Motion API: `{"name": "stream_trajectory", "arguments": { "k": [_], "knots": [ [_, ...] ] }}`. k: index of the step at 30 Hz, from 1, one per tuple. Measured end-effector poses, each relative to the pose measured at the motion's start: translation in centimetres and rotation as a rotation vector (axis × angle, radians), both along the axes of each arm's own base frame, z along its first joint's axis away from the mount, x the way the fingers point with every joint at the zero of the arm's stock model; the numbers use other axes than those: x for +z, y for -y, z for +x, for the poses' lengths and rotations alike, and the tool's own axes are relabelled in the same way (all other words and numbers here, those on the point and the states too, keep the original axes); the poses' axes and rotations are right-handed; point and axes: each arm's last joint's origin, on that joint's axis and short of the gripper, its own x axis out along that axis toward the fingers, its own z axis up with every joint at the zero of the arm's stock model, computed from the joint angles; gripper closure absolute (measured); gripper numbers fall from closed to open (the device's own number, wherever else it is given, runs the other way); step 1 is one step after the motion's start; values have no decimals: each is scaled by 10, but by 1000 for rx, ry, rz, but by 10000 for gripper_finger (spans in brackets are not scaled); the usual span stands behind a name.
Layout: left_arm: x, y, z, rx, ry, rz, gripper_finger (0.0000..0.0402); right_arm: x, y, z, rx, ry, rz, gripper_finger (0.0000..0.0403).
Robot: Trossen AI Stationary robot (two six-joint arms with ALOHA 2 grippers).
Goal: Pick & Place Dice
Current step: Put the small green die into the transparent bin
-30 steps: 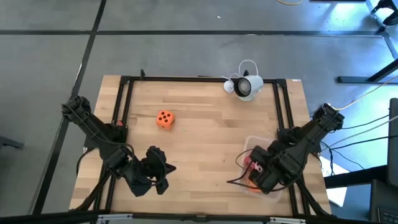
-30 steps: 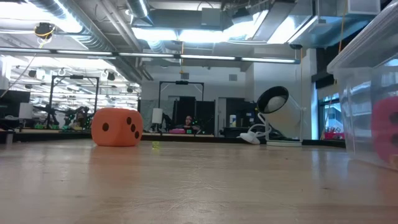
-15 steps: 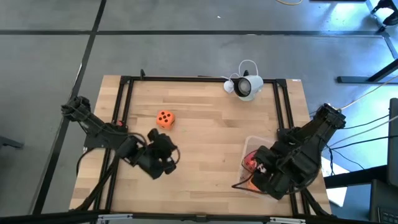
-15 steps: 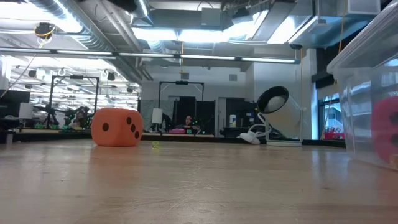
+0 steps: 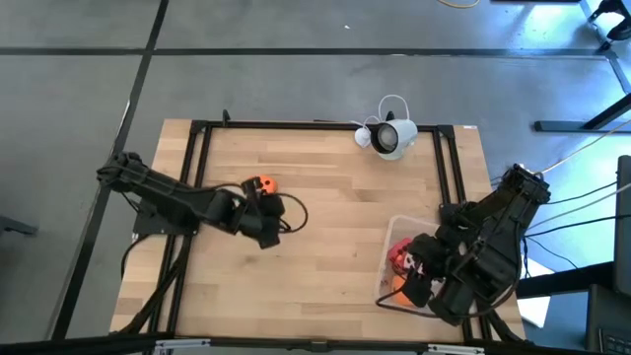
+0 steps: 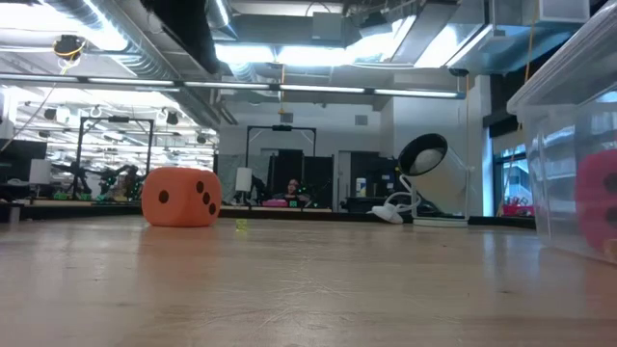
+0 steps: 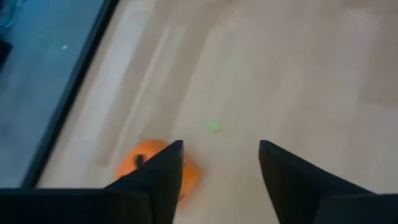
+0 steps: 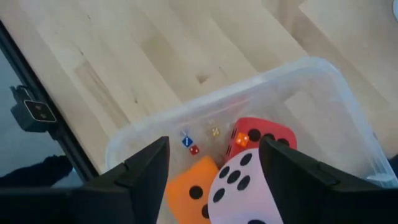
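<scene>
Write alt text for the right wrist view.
A clear plastic bin on a wooden table holds a red die, an orange die and a pale pink die, framed by the right claw's open fingers.

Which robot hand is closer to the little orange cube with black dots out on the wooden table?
The left. The left gripper hangs open well above the orange dice, not holding it. The right gripper is far across the table, open above the clear plastic bin.
</scene>
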Motion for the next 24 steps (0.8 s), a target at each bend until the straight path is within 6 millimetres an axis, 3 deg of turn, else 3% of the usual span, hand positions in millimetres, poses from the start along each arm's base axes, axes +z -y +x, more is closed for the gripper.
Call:
{"name": "stream_trajectory", "arguments": {
  "k": [6, 11, 18, 24],
  "knots": [
    [-2, -24, 9, 9, -32, 29, 153, 1, 0, 0, 1, 36, -28, 175],
    [-17, -57, 32, 119, -3, -141, 149, 1, 1, 1, -3, 71, -54, 186],
    [-66, -111, 66, 161, -94, -406, 148, 2, 1, 1, -8, 85, -61, 195],
    [-109, -134, 78, 105, -248, -454, 148, 2, 1, 1, -51, 90, -32, 200]
  ]
}}
